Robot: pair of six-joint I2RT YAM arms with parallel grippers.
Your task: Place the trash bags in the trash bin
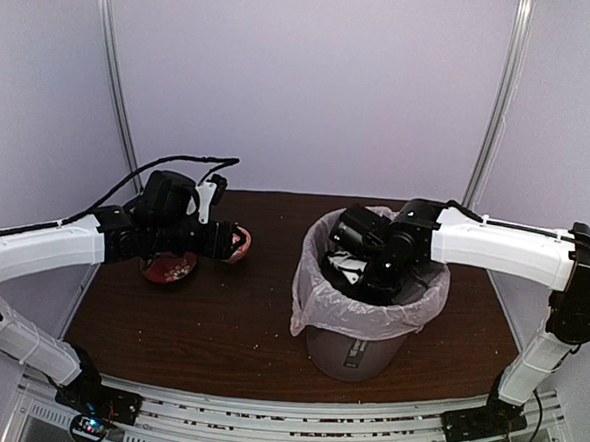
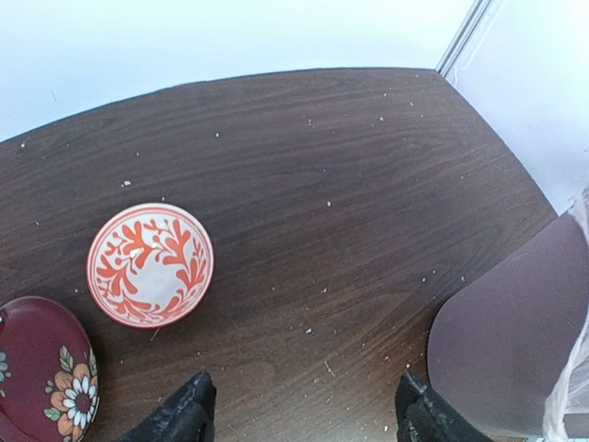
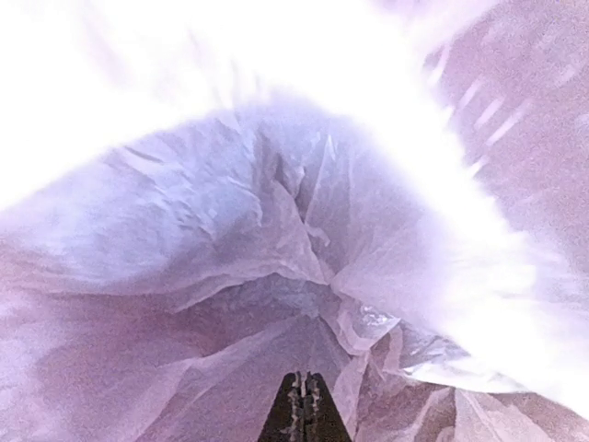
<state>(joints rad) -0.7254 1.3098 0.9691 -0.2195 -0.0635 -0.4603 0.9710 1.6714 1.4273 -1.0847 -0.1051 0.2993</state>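
The top view shows the whole table (image 1: 218, 327). The trash bin (image 1: 352, 353) stands toward 4 o'clock. The trash bag (image 1: 316, 294) lines it, with its top folded out over the rim. The right arm (image 1: 494, 243) reaches down into the bin.

Only the right wrist view shows the inside: crinkly bag all around. The right gripper (image 3: 302, 378) is closed tight, with no gap. If it pinches any plastic cannot be told.

The left wrist view shows a white and orange bowl (image 2: 150, 264) at 9 o'clock and a dark red flower bowl (image 2: 41, 368) at 7 o'clock. The bin's wall is at 4 o'clock. Bare table lies between the bowls and the bin. The left gripper (image 2: 304, 410) hangs over it, its 2 fingers (image 2: 184, 416) spread wide, holding nothing.
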